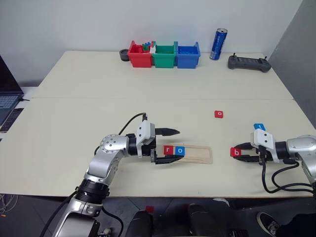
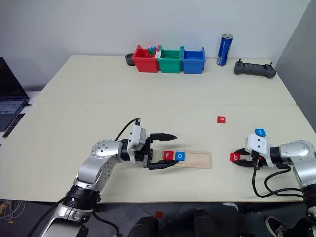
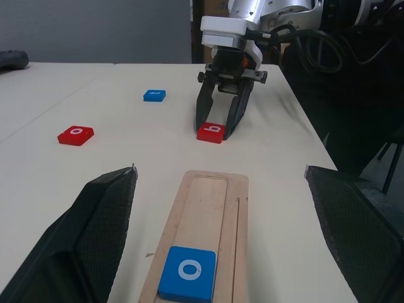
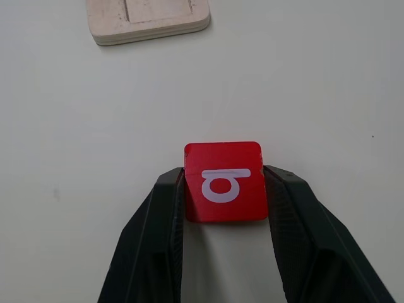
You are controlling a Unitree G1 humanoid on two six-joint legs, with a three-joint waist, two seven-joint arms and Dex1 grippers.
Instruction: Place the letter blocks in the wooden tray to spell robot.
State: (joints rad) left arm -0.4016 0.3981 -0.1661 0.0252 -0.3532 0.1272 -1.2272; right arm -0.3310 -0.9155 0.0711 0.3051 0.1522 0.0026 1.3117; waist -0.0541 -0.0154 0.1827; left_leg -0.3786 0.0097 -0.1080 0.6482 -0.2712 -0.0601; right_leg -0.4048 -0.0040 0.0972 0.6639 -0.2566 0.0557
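The right gripper [image 4: 224, 189] is closing its two black fingers against the sides of a red letter block marked "b" [image 4: 224, 182], which is lying flat on the cream table [image 1: 148, 108]. Just behind that gripper a blue block marked "t" [image 1: 259, 127] is resting on the table, and farther off toward the table's middle a red "o" block [image 1: 219, 114] is sitting alone. The left gripper [image 1: 168, 145] is hanging with its jaws spread wide, straddling the near end of the wooden tray [image 1: 200, 154], where a red "r" [image 1: 169, 150] and a blue "o" [image 1: 180, 150] are sitting side by side; bare table is lying between the tray's empty end and the right gripper. That is making five blocks, three red and two blue. Well beyond both grippers, three bins, one red [image 1: 140, 55], one green [image 1: 164, 55] and one blue [image 1: 188, 55], are standing in a row beside a blue can [image 1: 218, 44] and a dark handheld controller [image 1: 249, 62]; the can's lettering is too small to read.
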